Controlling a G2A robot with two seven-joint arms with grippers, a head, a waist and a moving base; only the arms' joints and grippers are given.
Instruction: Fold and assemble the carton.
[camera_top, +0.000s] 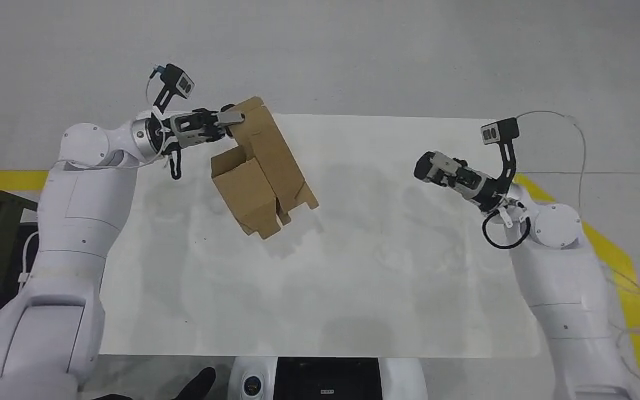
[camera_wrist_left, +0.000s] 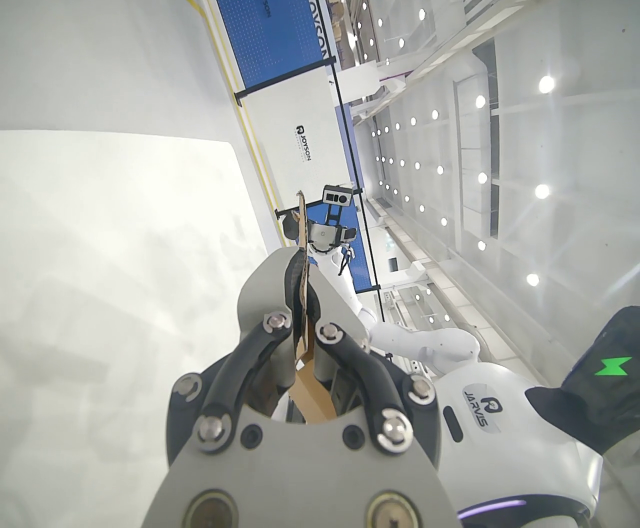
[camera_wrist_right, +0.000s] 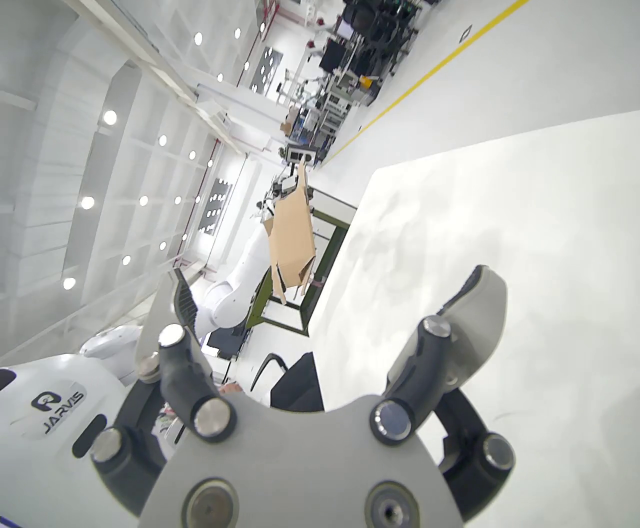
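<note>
Left end effector (camera_top: 232, 118): clenched on the carton (camera_top: 262, 170) edge, at the bench (camera_top: 400, 290) far-left corner.
Right end effector (camera_top: 422, 168): released, near the right edge.

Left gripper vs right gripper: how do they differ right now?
Left gripper is shut, pinching an edge of the carton; right gripper is open and holds nothing. Left gripper sits at the table's far left corner, touching the carton; right gripper is over the table's right side, well apart from it. Both point inward and share the same grey-and-black two-finger build.
</note>
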